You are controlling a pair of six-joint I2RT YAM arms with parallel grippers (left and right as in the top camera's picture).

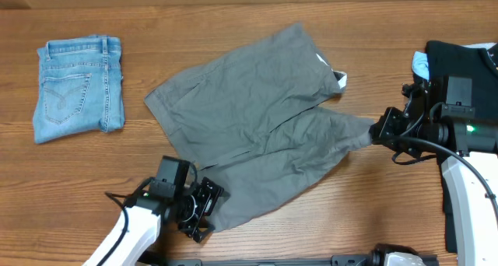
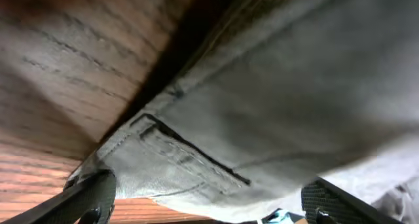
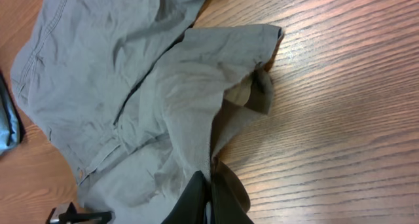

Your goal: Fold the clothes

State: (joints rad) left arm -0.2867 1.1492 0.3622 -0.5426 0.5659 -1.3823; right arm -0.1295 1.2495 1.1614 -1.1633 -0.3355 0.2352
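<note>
The grey shorts (image 1: 257,118) lie spread and rumpled in the middle of the table, with a white inner label (image 1: 340,79) showing at the far right edge. My right gripper (image 1: 375,134) is shut on the shorts' right edge; the right wrist view shows its fingers (image 3: 209,198) pinched on a fold of grey fabric (image 3: 131,86). My left gripper (image 1: 204,211) is at the shorts' near left corner. In the left wrist view its fingers (image 2: 209,207) stand wide apart, with the hem of the grey fabric (image 2: 262,86) lying between them.
Folded light-blue denim jeans (image 1: 78,87) lie at the far left. A black shirt (image 1: 459,56) with a light-blue item (image 1: 421,62) beside it sits at the far right, behind my right arm. Bare wooden table (image 1: 233,17) surrounds the shorts.
</note>
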